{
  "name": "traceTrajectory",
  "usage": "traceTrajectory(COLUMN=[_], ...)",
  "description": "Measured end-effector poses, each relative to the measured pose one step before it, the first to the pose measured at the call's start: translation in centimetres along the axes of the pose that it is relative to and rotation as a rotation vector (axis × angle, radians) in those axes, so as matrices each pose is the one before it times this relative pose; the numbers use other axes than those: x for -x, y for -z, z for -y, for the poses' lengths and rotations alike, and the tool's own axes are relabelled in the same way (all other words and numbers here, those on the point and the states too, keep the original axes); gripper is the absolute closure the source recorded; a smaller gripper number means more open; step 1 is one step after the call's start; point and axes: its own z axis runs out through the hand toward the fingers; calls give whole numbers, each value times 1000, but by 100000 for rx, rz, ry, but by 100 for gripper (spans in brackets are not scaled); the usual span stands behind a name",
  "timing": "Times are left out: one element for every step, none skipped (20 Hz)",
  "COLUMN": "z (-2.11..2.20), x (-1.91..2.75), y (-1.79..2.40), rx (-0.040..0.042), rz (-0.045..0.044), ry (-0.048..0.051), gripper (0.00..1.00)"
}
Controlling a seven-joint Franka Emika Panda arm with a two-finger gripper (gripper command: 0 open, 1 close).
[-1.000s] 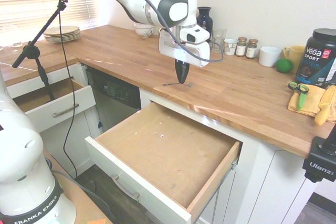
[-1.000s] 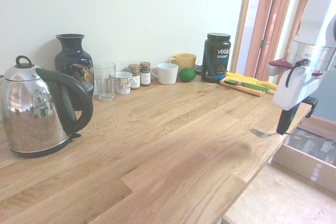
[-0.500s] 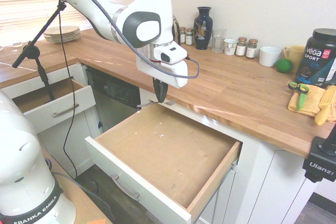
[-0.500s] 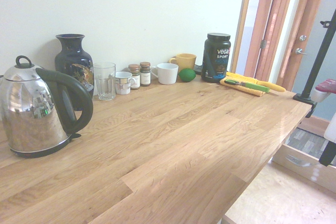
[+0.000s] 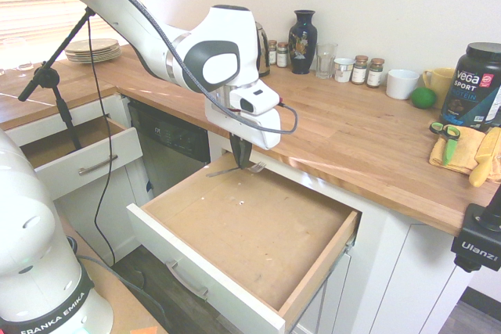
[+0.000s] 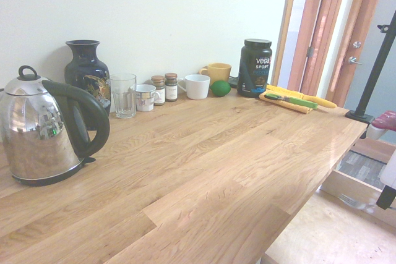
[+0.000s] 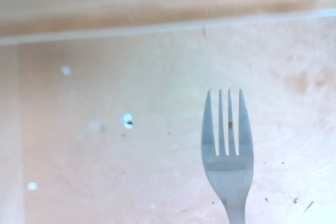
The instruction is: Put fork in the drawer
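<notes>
**Worktop clutter**

A kettle (image 6: 52,129), vase (image 6: 87,73) and glass (image 6: 124,95) line the wall with four spice jars (image 6: 165,88), a white mug (image 6: 197,86), lime (image 6: 220,88) and tub (image 6: 255,67). Scissors (image 5: 446,134) (green-handled) lie on a yellow cloth (image 5: 463,152). Plates (image 5: 93,50) stack by the window.

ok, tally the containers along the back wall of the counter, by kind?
kettle: 1
vase: 1
glass: 1
mugs: 3
spice jars: 4
protein tub: 1
total: 11
</notes>
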Motion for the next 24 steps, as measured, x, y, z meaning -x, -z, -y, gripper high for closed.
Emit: traceTrajectory(z=[22, 27, -28, -104, -136, -154, -148, -104, 26, 103, 130, 133, 113, 35, -14, -42, -58, 3, 98, 160, 202, 253, 237, 203], x=[-64, -58, -109, -152, -147, -135, -106, -59, 0, 45, 114, 156, 139, 83, 39, -35, -41, -43, -31, -63, -101, -67, -34, -45], y=[-799, -827, -857, -895, -975, -1045, -1047, -988, -902, -792, -725, -693, -664, -648, -642, -666, -634, -584, -483, -322, -169, -82, -13, 31], rx=[382, 393, 376, 493, 661, 552, 496, 392, -57, -505, -363, -36, 190, 269, 409, 391, 467, 518, 440, 310, 158, -37, -151, -140], rz=[351, 247, 113, 73, 92, 210, 159, 198, -90, -393, -168, 185, 364, 380, 524, 352, 205, 356, 547, 216, -119, -85, -110, -204], ry=[-53, 82, 39, 51, 220, -46, 11, -8, 507, 842, 898, 942, 782, 208, -41, 65, 9, -52, 6, 171, 86, -56, -112, 62], gripper=[100, 100, 100, 100, 100, 100, 100, 100, 100, 100, 100, 100, 100, 100, 100, 100, 100, 100, 100, 100, 100, 100, 100, 100])
